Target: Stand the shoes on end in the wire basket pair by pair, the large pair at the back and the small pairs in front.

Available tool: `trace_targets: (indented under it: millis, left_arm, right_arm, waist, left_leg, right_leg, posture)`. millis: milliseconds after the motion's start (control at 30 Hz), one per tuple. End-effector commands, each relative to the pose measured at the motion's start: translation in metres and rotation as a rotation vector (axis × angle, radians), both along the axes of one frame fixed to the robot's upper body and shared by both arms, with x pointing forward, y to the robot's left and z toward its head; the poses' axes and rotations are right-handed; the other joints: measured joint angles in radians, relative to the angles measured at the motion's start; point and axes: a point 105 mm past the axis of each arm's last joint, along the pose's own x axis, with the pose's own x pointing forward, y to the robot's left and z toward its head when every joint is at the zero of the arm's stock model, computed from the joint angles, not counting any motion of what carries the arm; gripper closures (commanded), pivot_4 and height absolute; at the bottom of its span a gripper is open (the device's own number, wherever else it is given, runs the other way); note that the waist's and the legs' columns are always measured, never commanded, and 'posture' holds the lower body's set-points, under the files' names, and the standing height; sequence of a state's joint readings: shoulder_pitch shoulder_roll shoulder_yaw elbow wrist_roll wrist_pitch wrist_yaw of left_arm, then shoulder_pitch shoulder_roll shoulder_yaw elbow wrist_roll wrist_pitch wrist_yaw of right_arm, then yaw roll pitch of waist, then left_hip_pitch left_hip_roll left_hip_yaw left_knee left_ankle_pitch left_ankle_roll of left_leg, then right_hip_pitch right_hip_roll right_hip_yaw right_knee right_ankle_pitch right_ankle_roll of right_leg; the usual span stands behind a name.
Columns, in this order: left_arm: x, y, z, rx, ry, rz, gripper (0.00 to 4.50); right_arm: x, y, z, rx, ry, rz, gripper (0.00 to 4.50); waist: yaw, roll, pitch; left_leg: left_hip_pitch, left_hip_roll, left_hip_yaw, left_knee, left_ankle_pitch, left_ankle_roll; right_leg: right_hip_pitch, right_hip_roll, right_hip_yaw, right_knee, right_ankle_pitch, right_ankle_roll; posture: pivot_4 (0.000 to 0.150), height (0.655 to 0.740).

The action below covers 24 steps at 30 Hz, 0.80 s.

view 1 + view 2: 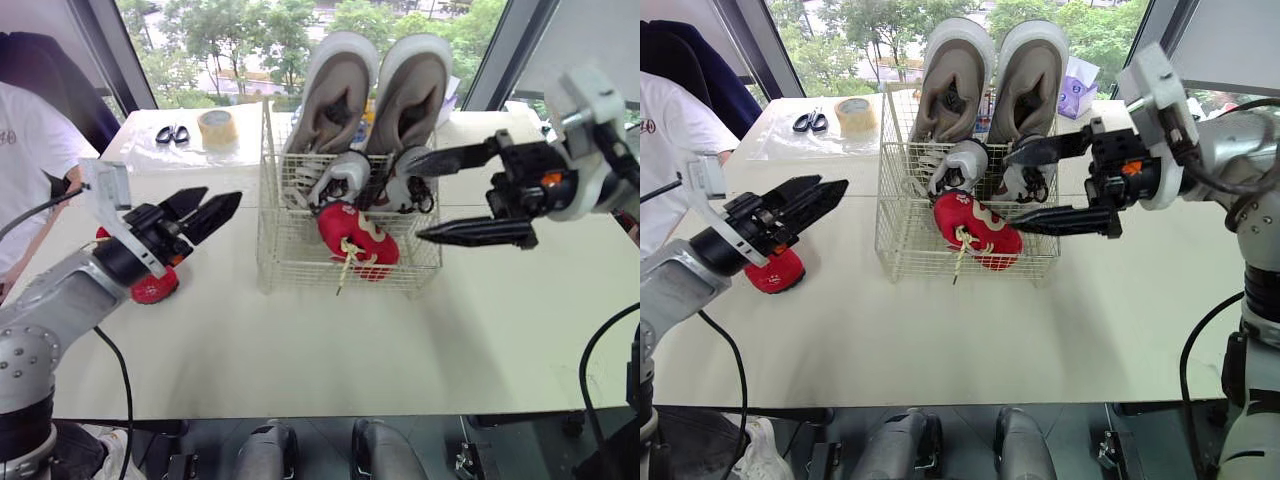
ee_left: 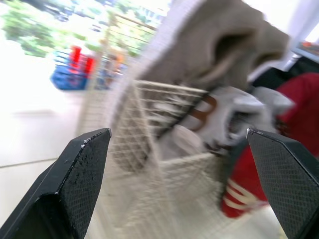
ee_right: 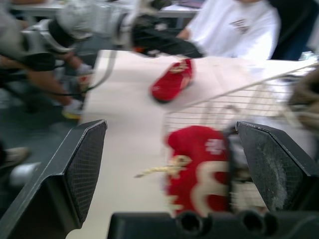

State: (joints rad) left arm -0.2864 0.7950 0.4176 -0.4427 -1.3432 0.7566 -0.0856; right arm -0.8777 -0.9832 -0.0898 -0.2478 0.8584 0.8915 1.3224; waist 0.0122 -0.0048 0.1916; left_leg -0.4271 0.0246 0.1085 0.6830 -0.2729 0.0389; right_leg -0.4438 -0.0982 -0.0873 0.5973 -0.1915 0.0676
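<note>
White table (image 1: 300, 345), wire basket (image 1: 285, 255) of shoes (image 1: 410, 85), red shoe (image 1: 155, 288) near left hand (image 1: 222, 196)

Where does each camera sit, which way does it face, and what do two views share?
Left eye view: head-mounted, looking down at the wire basket; left gripper and right gripper show.
Right eye view: beside it, same scene.
Left wrist view: left arm, facing the basket between its fingers.
Right wrist view: right arm, facing the basket's red shoe between its fingers.
Both wrist views share that shoe.
</note>
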Motion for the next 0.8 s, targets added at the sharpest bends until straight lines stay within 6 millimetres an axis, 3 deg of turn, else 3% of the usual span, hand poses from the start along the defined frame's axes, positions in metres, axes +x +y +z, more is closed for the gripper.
trace_targets:
  millis: [33, 100, 133, 233, 367, 500, 800]
  left_arm:
    - [0.022, 0.071, 0.025, 0.127, 0.005, 0.467, 0.0]
    - [0.033, 0.113, 0.013, 0.212, 0.236, 0.688, 0.0]
    - [0.033, 0.124, 0.006, 0.224, 0.337, 0.73, 0.0]
    - [0.031, 0.136, 0.002, 0.209, 0.479, 0.773, 0.0]
    - [0.024, 0.162, -0.009, 0.113, 0.629, 0.952, 0.0]
    - [0.018, 0.17, -0.022, 0.092, 0.722, 0.996, 0.0]
    - [0.022, 0.167, -0.066, 0.114, 0.921, 0.937, 0.0]
  right_arm:
    - [-0.028, 0.005, -0.002, -0.091, 0.064, 0.106, 0.01]
    - [-0.036, 0.002, -0.009, -0.176, 0.093, 0.131, 0.01]
    - [-0.038, 0.001, -0.011, -0.198, 0.097, 0.139, 0.01]
    - [-0.034, -0.003, -0.013, -0.24, 0.08, 0.132, 0.01]
    - [-0.02, -0.012, -0.016, -0.285, 0.035, 0.092, 0.01]
    - [-0.014, -0.017, -0.02, -0.3, 0.019, 0.068, 0.01]
    - [-0.015, -0.018, -0.024, -0.28, 0.036, 0.026, 0.01]
  waist:
    - [0.002, 0.0, 0.0]
    - [0.002, 0.0, 0.0]
    - [0.001, 0.0, 0.0]
    - [-0.002, 0.0, 0.0]
    - [0.0, -0.004, 0.002]
    - [0.0, -0.007, 0.003]
    - [0.001, -0.009, 0.002]
  left_leg:
    - [0.0, 0.0, 0.0, 0.0, 0.0, 0.0]
    - [0.0, 0.0, -0.001, 0.0, 0.0, 0.0]
    - [0.0, 0.0, -0.001, 0.0, 0.0, 0.0]
    - [0.0, 0.0, 0.0, 0.0, -0.001, 0.002]
    - [0.0, -0.001, 0.0, 0.0, 0.001, -0.002]
    - [0.0, -0.001, 0.0, 0.0, 0.004, -0.007]
    - [0.0, -0.001, -0.001, 0.0, 0.003, -0.013]
  right_leg:
    - [0.0, 0.0, 0.0, 0.0, 0.0, 0.0]
    - [0.0, 0.001, 0.0, 0.0, 0.0, -0.001]
    - [0.0, 0.001, -0.001, 0.0, 0.0, -0.001]
    - [0.0, 0.001, 0.0, 0.0, 0.0, 0.001]
    - [0.0, 0.001, 0.0, 0.001, 0.002, 0.005]
    - [-0.001, 0.001, 0.0, 0.001, 0.002, 0.005]
    - [-0.001, -0.001, -0.001, 0.003, 0.003, 0.004]
  posture:
    - [0.15, 0.74]
    - [0.15, 0.74]
    - [0.15, 0.74]
    - [0.15, 0.74]
    - [0.15, 0.74]
    - [0.15, 0.74]
    - [0.15, 0.74]
